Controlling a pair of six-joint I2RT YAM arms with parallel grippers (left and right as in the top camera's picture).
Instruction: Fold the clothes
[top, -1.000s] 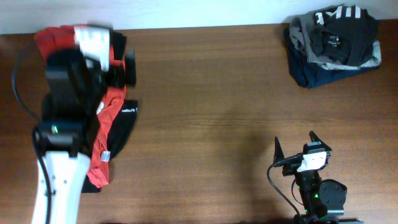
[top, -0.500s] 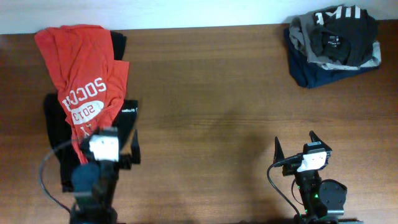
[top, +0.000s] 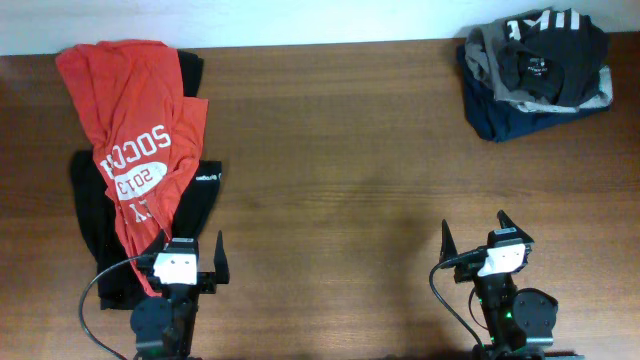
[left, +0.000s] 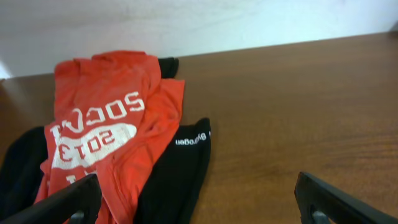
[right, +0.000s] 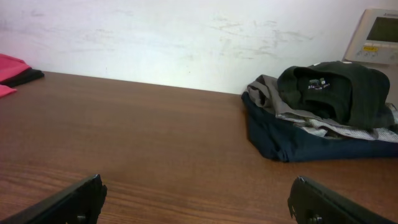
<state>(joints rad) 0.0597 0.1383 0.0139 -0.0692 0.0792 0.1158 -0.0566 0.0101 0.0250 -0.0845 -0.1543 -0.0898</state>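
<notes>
A red T-shirt with white print lies spread at the table's left, draped over a black garment with small white lettering. My left gripper sits low at the front edge, just in front of both, open and holding nothing. In the left wrist view the red T-shirt and the black garment lie ahead of the open left gripper. A pile of black, grey and navy clothes rests at the back right. My right gripper is open at the front right, far from the pile.
Brown wooden table stretches between the two heaps. A white wall runs along the back edge, with a pale control panel on it above the pile. Cables trail behind both arms at the front edge.
The left arm has drawn back from over the red T-shirt to the front edge, leaving the shirt spread out in full view. The right arm has not moved.
</notes>
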